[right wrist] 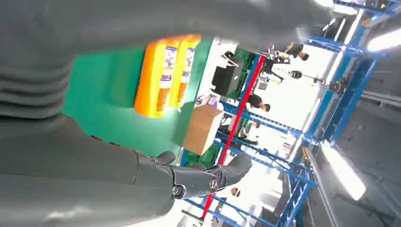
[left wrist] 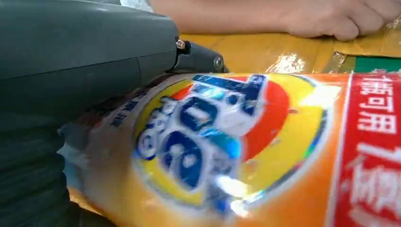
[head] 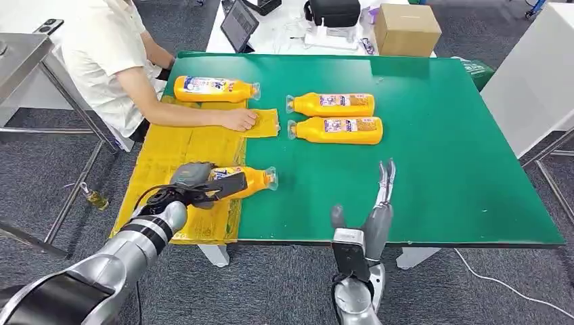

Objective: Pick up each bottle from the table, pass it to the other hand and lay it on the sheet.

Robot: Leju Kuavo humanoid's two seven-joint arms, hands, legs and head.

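Four orange bottles with colourful labels lie on their sides. My left hand (head: 200, 184) is open at one bottle (head: 252, 179), at its base, over the near part of the yellow sheet (head: 169, 152); up close, its label (left wrist: 213, 146) lies against my palm. Another bottle (head: 215, 89) lies at the sheet's far end. Two bottles (head: 333, 104) (head: 338, 129) lie side by side on the green table (head: 440, 149); the right wrist view shows that pair (right wrist: 165, 75) too. My right hand (head: 376, 217) stands at the table's front edge, fingers straight and apart, holding nothing.
A person in a white shirt sits at the left, one hand (head: 238, 119) pressing on the sheet's far corner. Behind the table stand a cardboard box (head: 406, 28), a tablet (head: 238, 24) and a black bag (head: 333, 11). A metal table (head: 27, 54) stands at the left.
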